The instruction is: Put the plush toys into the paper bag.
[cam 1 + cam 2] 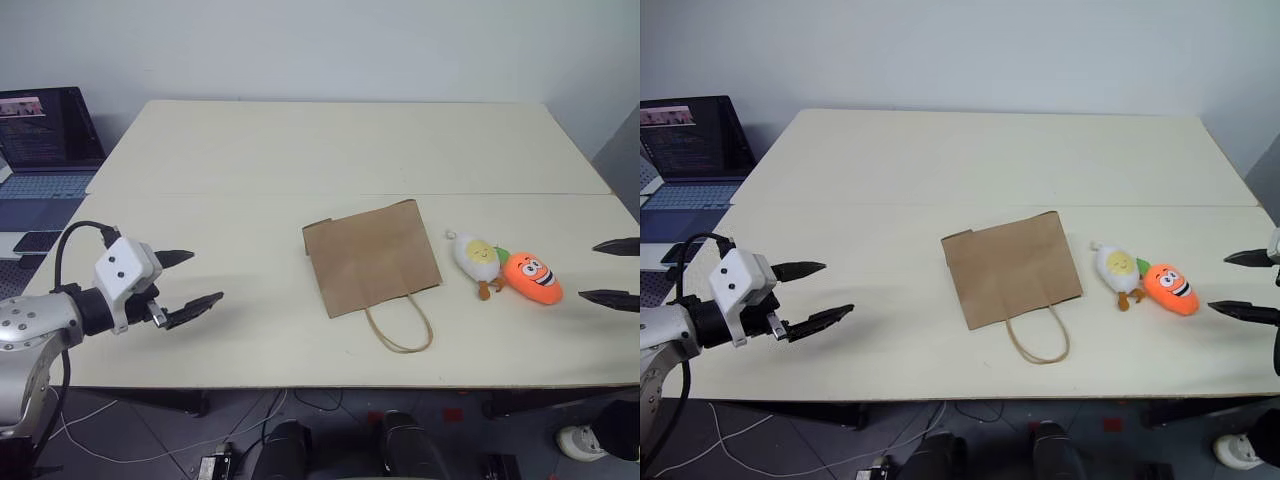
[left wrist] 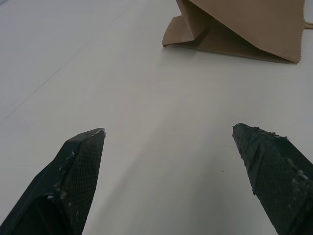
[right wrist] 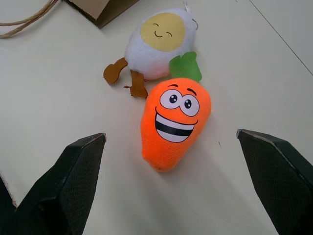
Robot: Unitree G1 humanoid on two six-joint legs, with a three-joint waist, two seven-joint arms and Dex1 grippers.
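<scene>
Paper bag (image 1: 372,255) lies flat on the desk (image 1: 250,170), mid-scene, near the near edge; its cord handles (image 1: 402,325) loop out toward the near edge. Just right of the bag, the egg plush (image 1: 476,257), white with a yellow face and brown feet. Carrot plush (image 1: 532,277) touches it on the right side, orange with a cartoon face, its green top against the egg. Both toys lie on the desk, outside the bag, apart from it.

Left gripper (image 1: 190,279) is at the left, above the desk, released, jaws wide, nothing in it, well apart from the bag. Right gripper (image 1: 615,271) is at the right edge, released too, jaws wide, empty, near the carrot and facing it, not touching.

Laptop (image 1: 45,140) is open at the far left, off the desk.
</scene>
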